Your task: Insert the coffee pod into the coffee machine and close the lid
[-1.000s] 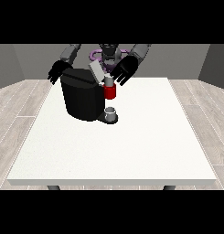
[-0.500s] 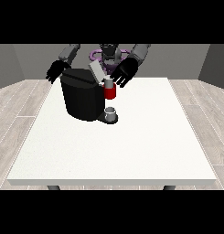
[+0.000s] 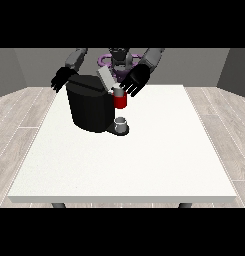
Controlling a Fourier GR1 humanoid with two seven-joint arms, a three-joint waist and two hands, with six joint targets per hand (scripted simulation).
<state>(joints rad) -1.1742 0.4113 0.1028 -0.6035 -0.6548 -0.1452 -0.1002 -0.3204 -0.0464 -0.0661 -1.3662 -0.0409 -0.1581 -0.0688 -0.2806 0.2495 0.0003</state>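
Two hands flank the coffee machine (image 3: pixel 91 107). The hand at the view's right (image 3: pixel 135 81) holds the grey coffee pod over the red holder by the raised lid (image 3: pixel 106 80); lowering the pod further in seems next.

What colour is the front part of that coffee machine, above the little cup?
Red, seen in the front view.

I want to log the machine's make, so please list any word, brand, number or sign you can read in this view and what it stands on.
None can be read: the black coffee machine, its raised grey lid, its red front part, the small grey cup and the large white table show no lettering, number or sign in the front view.
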